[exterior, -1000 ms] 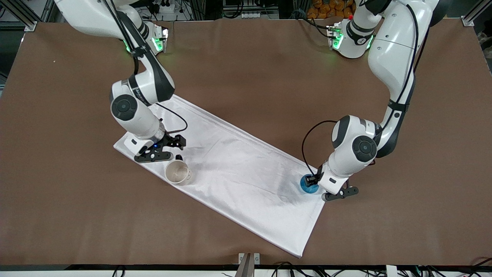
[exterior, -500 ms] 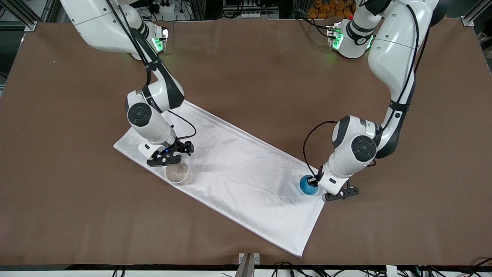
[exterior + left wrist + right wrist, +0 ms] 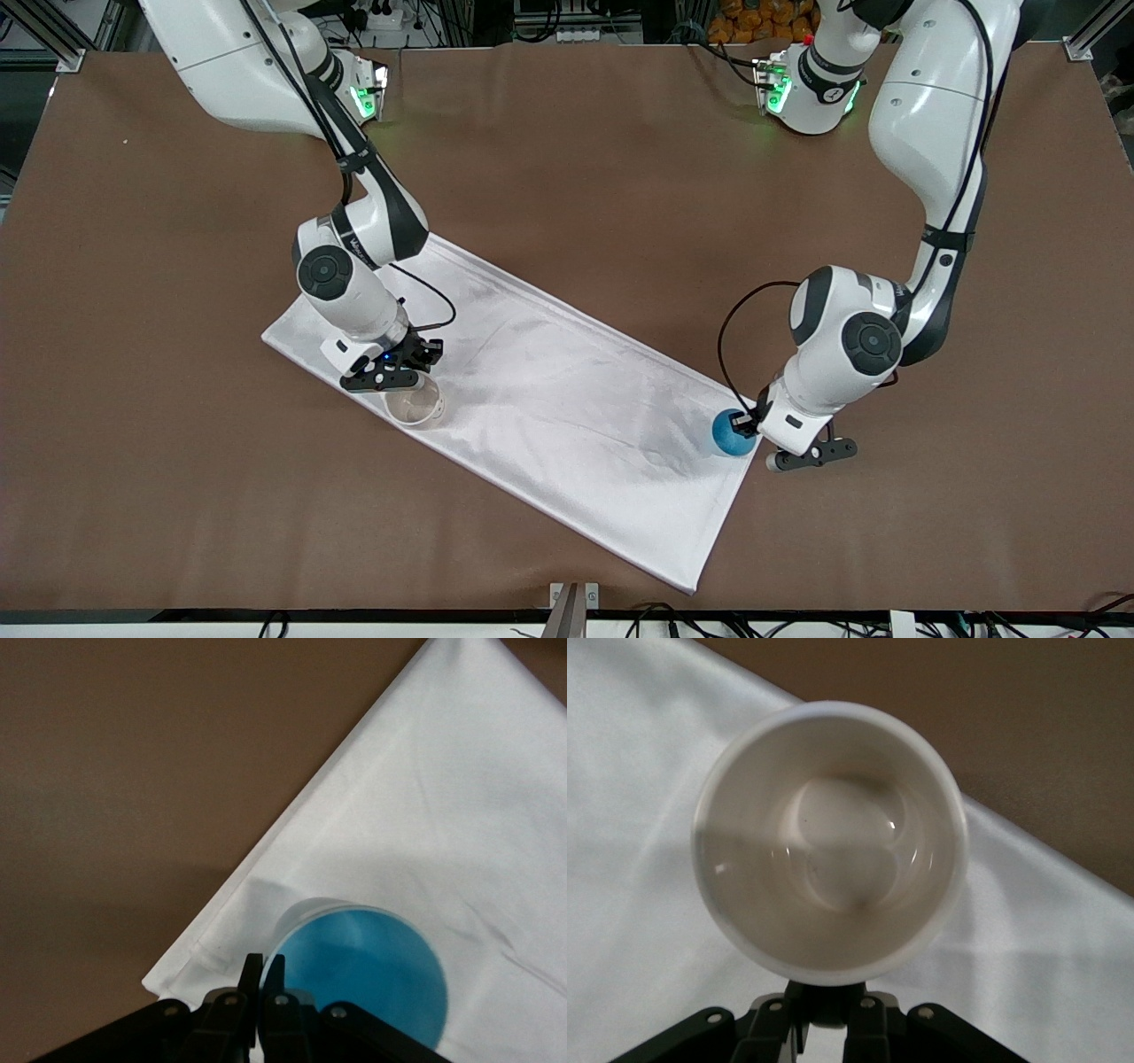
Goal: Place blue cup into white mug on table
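The blue cup [image 3: 732,434] is held just above the edge of the white cloth toward the left arm's end of the table [image 3: 567,159]. My left gripper [image 3: 751,424] is shut on the cup's rim. In the left wrist view, one finger sits inside the blue cup [image 3: 368,974] and one outside, and the left gripper [image 3: 263,967] pinches the wall. The white mug [image 3: 414,406] stands upright on the cloth's other end. My right gripper [image 3: 403,381] is shut on its black handle. The right wrist view looks into the empty beige inside of the white mug [image 3: 830,842], with the right gripper [image 3: 830,1010] round the handle.
A long white cloth [image 3: 549,390] lies slantwise across the brown table, and only the white mug stands on it. A cable loops from each wrist.
My right gripper has come down to the mug and shut on its handle. My left gripper has closed on the blue cup's rim, and the cup has shifted slightly toward the cloth's edge.
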{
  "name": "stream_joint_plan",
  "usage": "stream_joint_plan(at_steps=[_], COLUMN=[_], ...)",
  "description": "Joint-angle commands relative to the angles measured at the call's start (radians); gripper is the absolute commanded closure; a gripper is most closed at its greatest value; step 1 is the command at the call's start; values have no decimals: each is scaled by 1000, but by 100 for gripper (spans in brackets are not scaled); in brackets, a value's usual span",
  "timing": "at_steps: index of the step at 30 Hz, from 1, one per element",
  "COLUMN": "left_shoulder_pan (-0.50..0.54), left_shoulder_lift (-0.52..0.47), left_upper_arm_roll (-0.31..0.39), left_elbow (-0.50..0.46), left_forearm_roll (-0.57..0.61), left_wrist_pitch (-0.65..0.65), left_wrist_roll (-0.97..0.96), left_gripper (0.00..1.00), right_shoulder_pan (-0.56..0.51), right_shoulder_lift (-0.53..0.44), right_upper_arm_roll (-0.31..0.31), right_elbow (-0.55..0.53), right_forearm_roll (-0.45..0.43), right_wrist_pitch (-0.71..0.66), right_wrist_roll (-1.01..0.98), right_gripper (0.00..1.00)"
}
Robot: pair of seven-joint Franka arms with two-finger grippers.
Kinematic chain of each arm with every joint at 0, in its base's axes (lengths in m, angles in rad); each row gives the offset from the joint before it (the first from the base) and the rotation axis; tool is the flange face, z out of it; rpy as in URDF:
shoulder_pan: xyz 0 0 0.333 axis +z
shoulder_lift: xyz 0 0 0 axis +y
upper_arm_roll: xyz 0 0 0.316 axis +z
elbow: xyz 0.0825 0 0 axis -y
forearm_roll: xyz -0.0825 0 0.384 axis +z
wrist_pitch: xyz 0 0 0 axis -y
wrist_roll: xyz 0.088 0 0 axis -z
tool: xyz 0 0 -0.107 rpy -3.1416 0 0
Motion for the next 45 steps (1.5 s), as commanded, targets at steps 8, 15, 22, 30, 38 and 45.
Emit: stream_joint_plan(at_steps=[8,15,22,30,38,45], left_shoulder_pan=[28,72,75,75,77,80], left_shoulder_lift=[-98,-193,-308,-483,-594,-653], left_upper_arm_roll=[2,4,2,-7,-10,-8], left_elbow=[-65,-179,-323,-538,-644,-694], left_forearm_roll=[142,149,190,190,184,178], left_wrist_pitch=[-154,-178,-167,-110,-104,-104], left_wrist_roll=[105,227,214,167,164,175], left_gripper=[100,100,100,100,100,100], right_shoulder_pan=[56,108,180,324,453,505], right_shoulder_lift=[-7,-4,14,82,169,183], right_upper_arm_roll=[9,86,184,186,184,184], right_elbow=[72,183,270,313,399,410], right_forearm_roll=[-18,-48,-159,-173,-180,-180], right_wrist_pitch=[-68,-202,-286,-274,-272,-271], right_wrist_roll=[140,335,560,668,757,795], right_gripper=[100,100,100,100,100,100])
